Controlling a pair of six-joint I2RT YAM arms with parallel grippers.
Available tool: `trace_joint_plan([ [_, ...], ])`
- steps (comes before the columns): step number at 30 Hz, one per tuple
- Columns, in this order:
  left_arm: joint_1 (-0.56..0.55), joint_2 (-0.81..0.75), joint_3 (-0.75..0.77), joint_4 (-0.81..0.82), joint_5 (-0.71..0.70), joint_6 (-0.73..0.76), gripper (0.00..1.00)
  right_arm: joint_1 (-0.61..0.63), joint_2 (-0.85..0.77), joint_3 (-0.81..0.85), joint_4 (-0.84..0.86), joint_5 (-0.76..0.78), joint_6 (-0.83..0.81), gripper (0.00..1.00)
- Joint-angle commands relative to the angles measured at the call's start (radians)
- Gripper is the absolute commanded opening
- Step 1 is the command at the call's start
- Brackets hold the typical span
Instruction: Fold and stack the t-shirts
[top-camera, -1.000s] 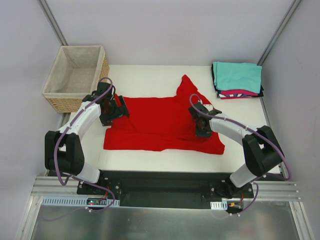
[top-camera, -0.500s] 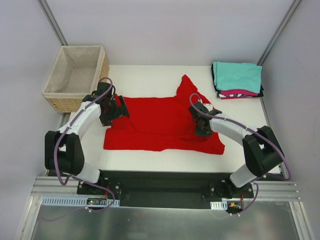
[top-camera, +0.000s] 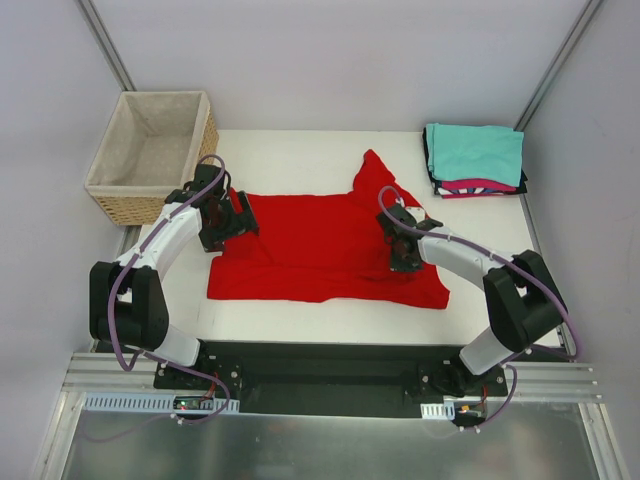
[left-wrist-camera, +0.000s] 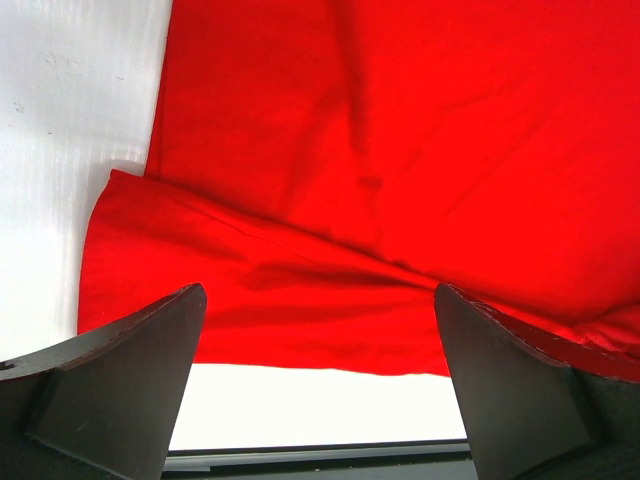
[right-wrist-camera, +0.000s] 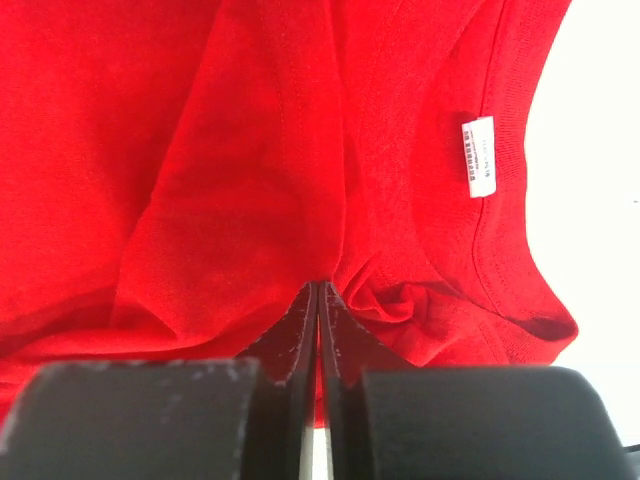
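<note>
Red shirt (top-camera: 320, 245) lies spread on the surface (top-camera: 300, 155). Right gripper (right-wrist-camera: 320, 295) jaws pinch its cloth; left gripper (left-wrist-camera: 320, 300) jaws gape over its edge. Basket (top-camera: 110, 185) shows only lining; folded stack (top-camera: 475, 155) sits far right.

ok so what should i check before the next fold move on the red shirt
1. Grip of right claw on red t-shirt: ok, jaws shut on a pinch of cloth beside the collar.
2. Grip of left claw: not ok, jaws wide open over the shirt's left edge.
3. Shirt lying flat: not ok, near edge doubled over, and a sleeve pokes out toward the far side.
4. Layers in the right pinch: cannot tell.
5. Arms apart from the folded stack: ok, it sits in the far right corner, teal on top.
</note>
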Motion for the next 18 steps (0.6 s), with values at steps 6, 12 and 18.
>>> trace_joint_plan([
  [6,-0.009,-0.008,-0.005,-0.016,0.006,0.015,0.99,0.002,0.011,0.075,-0.026,0.009,-0.006,0.00],
  [12,-0.009,-0.014,-0.006,-0.018,0.006,0.017,0.99,0.004,0.037,0.188,-0.069,0.016,-0.023,0.01],
  [18,-0.009,-0.016,-0.005,-0.016,0.013,0.017,0.99,0.006,0.091,0.257,-0.089,0.014,-0.028,0.01],
])
